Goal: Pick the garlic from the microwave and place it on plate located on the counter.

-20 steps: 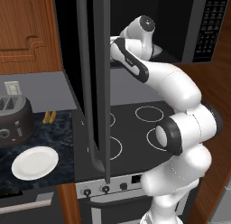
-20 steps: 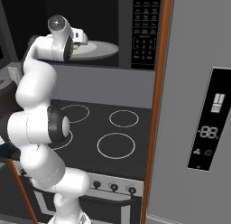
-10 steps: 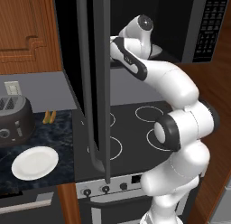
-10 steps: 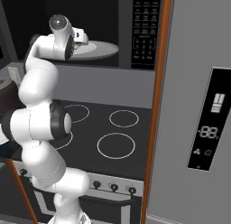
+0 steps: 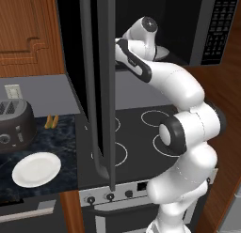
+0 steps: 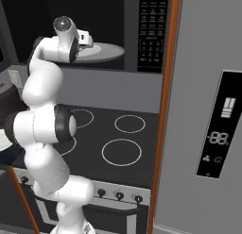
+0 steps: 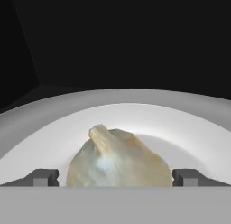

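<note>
The garlic (image 7: 118, 157) lies on the greyish-white turntable dish (image 7: 189, 128) inside the microwave (image 5: 207, 30), its pointed tip up and leaning toward the left of the hand view. It sits between the two dark fingertips (image 7: 43, 177) of the end effector (image 7: 115, 178), one tip to each side of the bulb. The tips stand spread wider than the bulb, with a little gap showing on either side, so the end effector is released and not yet clamped on the garlic.

In the right base view the end effector (image 6: 85, 41) reaches into the dark microwave cavity, just over the near left part of the turntable dish (image 6: 106, 51). The keypad (image 6: 152, 30) is to the right of the cavity. In the left base view the microwave door (image 5: 99, 81) is swung wide toward the camera, its long vertical bar handle in front, and the white arm bends behind it into the opening.

Below the microwave is the black stovetop (image 6: 118, 134) with white ring burners. To its left, the plate (image 5: 36, 169) lies on the dark marbled tabletop (image 5: 66, 143), well apart from the garlic. Farther back on the tabletop are the grey-black toaster (image 5: 15, 126) and, just right of it, the orange-yellow sticks (image 5: 51, 121).
</note>
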Motion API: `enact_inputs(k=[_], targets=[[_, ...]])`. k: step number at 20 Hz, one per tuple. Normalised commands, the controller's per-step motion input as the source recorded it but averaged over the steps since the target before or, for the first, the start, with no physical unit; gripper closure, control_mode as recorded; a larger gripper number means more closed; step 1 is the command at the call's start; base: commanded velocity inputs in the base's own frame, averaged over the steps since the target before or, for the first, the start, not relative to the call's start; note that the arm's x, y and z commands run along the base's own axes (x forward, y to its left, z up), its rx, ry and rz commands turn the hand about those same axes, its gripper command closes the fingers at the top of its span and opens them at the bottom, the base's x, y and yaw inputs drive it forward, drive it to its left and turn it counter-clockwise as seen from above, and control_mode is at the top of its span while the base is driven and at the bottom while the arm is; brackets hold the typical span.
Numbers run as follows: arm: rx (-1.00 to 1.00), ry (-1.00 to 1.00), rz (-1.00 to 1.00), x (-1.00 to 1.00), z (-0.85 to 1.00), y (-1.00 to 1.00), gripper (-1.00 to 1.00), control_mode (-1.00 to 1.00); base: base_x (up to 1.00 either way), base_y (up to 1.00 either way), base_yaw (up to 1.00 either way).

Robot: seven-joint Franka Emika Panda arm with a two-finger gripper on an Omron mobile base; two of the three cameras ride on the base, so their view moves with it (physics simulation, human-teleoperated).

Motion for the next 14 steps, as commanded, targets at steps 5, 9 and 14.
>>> enact_inputs(k=[5, 9, 14], targets=[[0.00, 0.00, 0.00, 0.18, 0.00, 0.02, -1.00, -1.00, 0.00, 0.00, 0.00], [0.00, 0.00, 0.00, 0.07, 0.00, 0.01, 1.00, -1.00, 0.00, 0.00, 0.00], [0.00, 0.00, 0.00, 0.00, -0.01, 0.00, 1.00, -1.00, 0.00, 0.00, 0.00]])
